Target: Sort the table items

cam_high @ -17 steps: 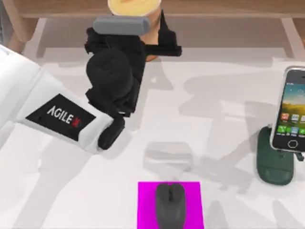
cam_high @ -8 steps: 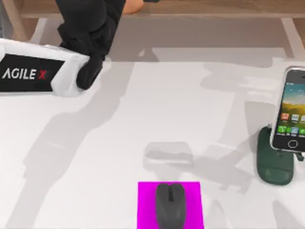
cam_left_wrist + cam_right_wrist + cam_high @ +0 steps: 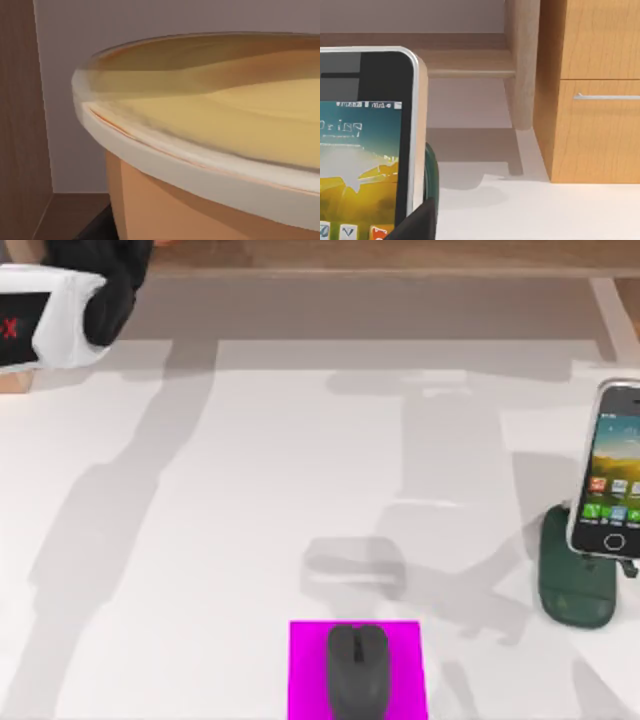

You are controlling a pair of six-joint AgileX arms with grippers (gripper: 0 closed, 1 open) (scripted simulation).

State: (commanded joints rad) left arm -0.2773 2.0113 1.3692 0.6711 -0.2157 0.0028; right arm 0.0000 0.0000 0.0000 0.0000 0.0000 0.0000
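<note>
The tall orange cup (image 3: 200, 150) with its yellow top sits very close in the left wrist view, held by my left gripper (image 3: 95, 226). My left arm (image 3: 50, 315) is at the table's far left corner. The dark grey mouse (image 3: 357, 672) lies on the magenta square (image 3: 305, 670) at the near edge. At the right edge the smartphone (image 3: 612, 472) leans upright on the dark green stand (image 3: 572, 585). In the right wrist view the smartphone (image 3: 365, 150) stands close in front of my right gripper (image 3: 417, 222), with the stand (image 3: 431, 165) behind it.
The white table (image 3: 250, 520) stretches wide between the items. A wooden shelf (image 3: 400, 252) runs along the far side. A wooden cabinet (image 3: 600, 95) with a metal drawer handle stands beyond the phone.
My left arm has swung from the far middle to the far left corner, carrying the cup out of the top view. The mouse, phone and stand have not moved.
</note>
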